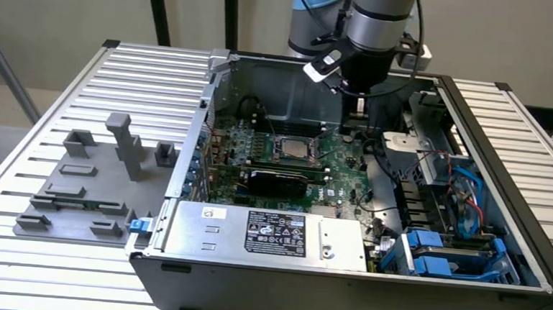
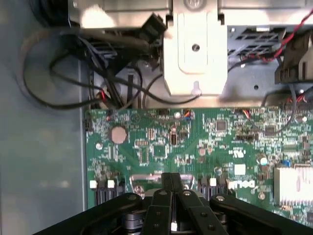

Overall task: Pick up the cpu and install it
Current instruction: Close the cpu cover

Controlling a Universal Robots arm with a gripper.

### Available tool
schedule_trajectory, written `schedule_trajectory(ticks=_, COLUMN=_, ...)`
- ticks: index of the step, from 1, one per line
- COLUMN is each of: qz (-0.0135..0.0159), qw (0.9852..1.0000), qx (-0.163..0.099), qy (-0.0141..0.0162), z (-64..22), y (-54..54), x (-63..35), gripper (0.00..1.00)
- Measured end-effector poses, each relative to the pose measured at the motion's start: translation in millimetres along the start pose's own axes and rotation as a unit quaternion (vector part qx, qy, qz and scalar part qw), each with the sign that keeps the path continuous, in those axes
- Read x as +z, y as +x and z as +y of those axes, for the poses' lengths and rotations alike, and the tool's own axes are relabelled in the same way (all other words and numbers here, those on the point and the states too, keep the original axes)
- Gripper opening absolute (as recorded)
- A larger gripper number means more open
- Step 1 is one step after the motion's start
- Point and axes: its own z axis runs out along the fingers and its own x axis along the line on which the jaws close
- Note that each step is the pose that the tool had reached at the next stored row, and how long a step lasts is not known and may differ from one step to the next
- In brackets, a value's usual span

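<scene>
An open computer case [image 1: 345,285] lies on the slatted table with its green motherboard [image 1: 338,169] exposed. The cpu [image 1: 293,149], a silvery square plate, lies in the dark metal-framed socket near the board's middle. My gripper [image 1: 353,125] hangs inside the case, just above the board and to the exterior view's right of the socket, apart from the cpu. In the wrist view the black fingers [image 2: 164,196] meet tip to tip over the motherboard [image 2: 220,142], so my gripper [image 2: 172,182] is shut with nothing between them.
Grey fixture blocks [image 1: 87,187] stand on the table at the exterior view's left. A silver power supply [image 1: 266,234] fills the case's near side, and blue drive bays [image 1: 443,255] sit at its right. Black cables [image 2: 73,73] and a white bracket [image 2: 195,49] lie beyond the board.
</scene>
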Motion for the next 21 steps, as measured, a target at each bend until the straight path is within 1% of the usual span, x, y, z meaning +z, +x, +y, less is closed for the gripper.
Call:
schedule_trajectory(ticks=4, qz=0.0005, qw=1.0, qx=0.0, qy=0.0, z=17.6, y=0.6, x=1.8, gripper=0.11)
schedule_trajectory(ticks=5, qz=0.0005, qw=1.0, qx=0.0, qy=0.0001, z=18.9, y=0.5, x=3.5, gripper=0.11)
schedule_trajectory(ticks=11, qz=0.0005, qw=1.0, qx=-0.001, qy=0.0001, z=18.2, y=-0.8, x=14.4, gripper=0.11)
schedule_trajectory(ticks=15, qz=0.001, qw=1.0, qx=-0.005, qy=0.0001, z=12.3, y=-1.1, x=21.2, gripper=0.11)
schedule_trajectory(ticks=16, qz=0.0013, qw=1.0, qx=-0.006, qy=0.0007, z=11.8, y=-1.1, x=21.8, gripper=0.11)
schedule_trajectory(ticks=17, qz=0.0017, qw=1.0, qx=-0.007, qy=0.0037, z=11.7, y=-1.1, x=21.8, gripper=0.11)
schedule_trajectory(ticks=21, qz=0.0016, qw=0.9996, qx=-0.01, qy=0.0279, z=11.7, y=-1.1, x=21.9, gripper=0.11)
